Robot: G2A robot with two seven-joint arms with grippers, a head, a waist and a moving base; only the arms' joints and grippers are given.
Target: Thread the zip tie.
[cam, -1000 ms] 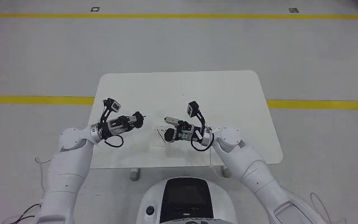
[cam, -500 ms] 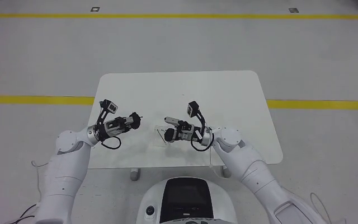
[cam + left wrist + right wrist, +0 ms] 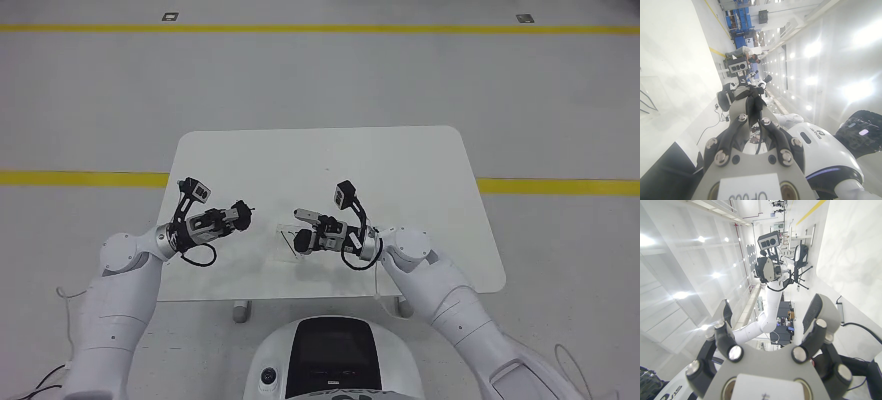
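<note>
- The zip tie (image 3: pixel 289 246) is taken to be the thin black strip lying in a clear tray (image 3: pixel 653 89) near the front of the white surface (image 3: pixel 400 170).
- It is judged light, thin and springy. A slippery strap is expected, so a grasp near the tail end is advised, with the head left free for threading.
- The right gripper (image 3: pixel 299 227) is held well above the tray. Its fingers (image 3: pixel 811 311) are spread wide apart and nothing is held between them.
- The left gripper (image 3: pixel 250 211) is held beside the tray and pointed at the right gripper. Its fingers are pressed together, and it cannot be told whether anything thin is pinched.
</note>
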